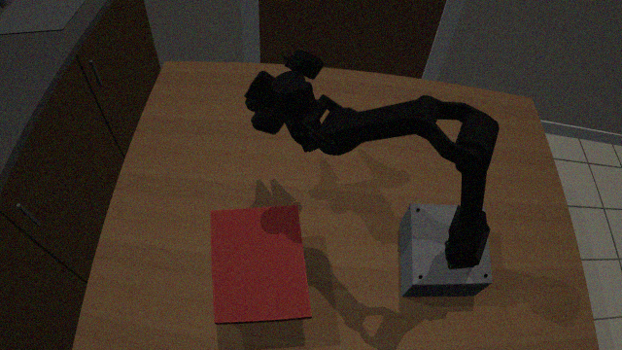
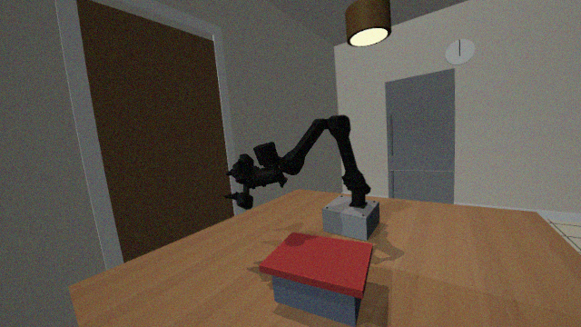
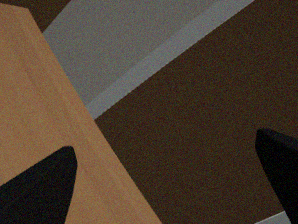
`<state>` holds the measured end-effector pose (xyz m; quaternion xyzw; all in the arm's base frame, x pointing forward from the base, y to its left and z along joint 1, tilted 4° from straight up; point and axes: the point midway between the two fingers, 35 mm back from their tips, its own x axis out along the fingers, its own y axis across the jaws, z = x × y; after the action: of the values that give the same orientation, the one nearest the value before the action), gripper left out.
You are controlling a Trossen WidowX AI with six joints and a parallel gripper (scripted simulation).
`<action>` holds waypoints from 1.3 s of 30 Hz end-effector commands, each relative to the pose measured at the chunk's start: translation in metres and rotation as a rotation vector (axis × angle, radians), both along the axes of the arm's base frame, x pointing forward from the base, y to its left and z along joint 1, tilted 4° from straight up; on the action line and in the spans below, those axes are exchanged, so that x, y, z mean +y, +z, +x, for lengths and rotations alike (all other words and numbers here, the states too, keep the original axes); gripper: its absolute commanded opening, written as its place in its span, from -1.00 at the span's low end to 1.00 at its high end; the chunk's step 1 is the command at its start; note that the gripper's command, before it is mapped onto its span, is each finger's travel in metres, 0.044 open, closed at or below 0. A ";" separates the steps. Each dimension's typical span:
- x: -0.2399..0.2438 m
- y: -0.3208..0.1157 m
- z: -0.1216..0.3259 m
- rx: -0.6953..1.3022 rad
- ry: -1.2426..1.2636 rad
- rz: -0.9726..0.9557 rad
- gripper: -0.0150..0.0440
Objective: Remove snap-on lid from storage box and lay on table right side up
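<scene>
The red lid lies level on top of the blue storage box, its edges reaching out past the box walls. In the top view the lid hides the box. Whether the lid is snapped down all round cannot be told. My gripper is open and empty, its fingers wide apart. It hangs in the air above the table, well away from the lid, towards the table edge by the brown door. Neither lid nor box shows in the wrist view.
The arm stands on a grey base block, to the right of the box in the top view. The wooden table carries both. Dark cabinets stand beyond its left edge.
</scene>
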<state>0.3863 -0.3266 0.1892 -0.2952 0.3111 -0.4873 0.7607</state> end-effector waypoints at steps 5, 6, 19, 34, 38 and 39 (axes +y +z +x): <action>0.049 0.006 0.003 -0.262 0.130 0.208 0.42; 0.064 0.006 0.002 -0.332 0.161 0.279 0.33; 0.197 -0.010 -0.035 -0.798 0.214 1.057 0.31; 0.307 -0.048 -0.106 -0.955 -0.170 1.839 0.31; 0.316 -0.053 -0.115 -0.955 -0.235 1.910 0.31; 0.316 -0.053 -0.115 -0.955 -0.235 1.910 0.31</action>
<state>0.2916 -0.0340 0.1505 0.6083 0.2292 -0.1841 0.7372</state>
